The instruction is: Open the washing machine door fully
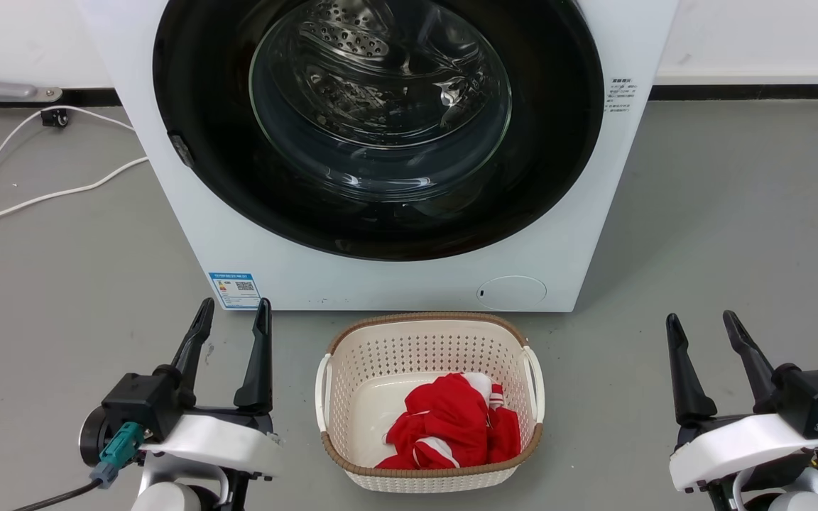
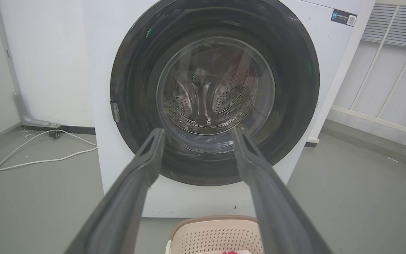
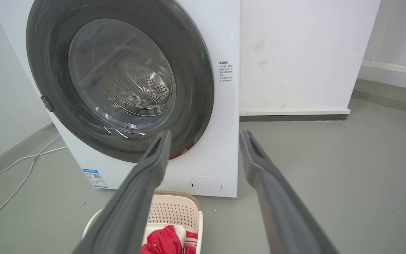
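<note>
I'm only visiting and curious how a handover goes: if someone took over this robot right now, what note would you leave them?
Left gripper: open, empty, low at the left, touching nothing.
Right gripper: open, empty, low at the right, touching nothing.
Washing machine door: shut; a small grey tab sits on its left edge.
Basket holding a red cloth stands below the door, between the grippers.
Done: nothing yet.
Left: reach the door and swing it fully open; the basket may hinder the approach.
</note>
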### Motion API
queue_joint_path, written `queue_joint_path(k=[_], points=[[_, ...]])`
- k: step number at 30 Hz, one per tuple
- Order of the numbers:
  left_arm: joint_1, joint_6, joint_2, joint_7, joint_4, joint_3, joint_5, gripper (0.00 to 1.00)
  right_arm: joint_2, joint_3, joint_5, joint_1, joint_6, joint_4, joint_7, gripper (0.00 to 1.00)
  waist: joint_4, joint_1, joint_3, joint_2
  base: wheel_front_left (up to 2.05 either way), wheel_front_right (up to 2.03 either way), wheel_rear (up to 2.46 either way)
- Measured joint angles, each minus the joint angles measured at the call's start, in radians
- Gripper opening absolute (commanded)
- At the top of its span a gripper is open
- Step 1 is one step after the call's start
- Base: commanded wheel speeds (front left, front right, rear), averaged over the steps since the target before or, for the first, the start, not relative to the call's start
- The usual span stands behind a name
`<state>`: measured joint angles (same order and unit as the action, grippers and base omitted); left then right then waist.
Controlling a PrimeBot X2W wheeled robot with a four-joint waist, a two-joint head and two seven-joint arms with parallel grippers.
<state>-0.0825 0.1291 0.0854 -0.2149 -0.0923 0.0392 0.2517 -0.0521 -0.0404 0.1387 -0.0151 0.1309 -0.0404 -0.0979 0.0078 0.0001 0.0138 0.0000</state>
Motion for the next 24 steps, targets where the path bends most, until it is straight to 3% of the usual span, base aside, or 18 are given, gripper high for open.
queue_joint_path(k=[24], points=[[0.0,0.002,-0.002,-0.044,-0.001,0.003,-0.191,1.0,0.0,0.013,-0.133,0.0,0.0,-0.009,-0.012,1.0,0.001,0.0,0.005,0.0,0.0,0.0,0.0]])
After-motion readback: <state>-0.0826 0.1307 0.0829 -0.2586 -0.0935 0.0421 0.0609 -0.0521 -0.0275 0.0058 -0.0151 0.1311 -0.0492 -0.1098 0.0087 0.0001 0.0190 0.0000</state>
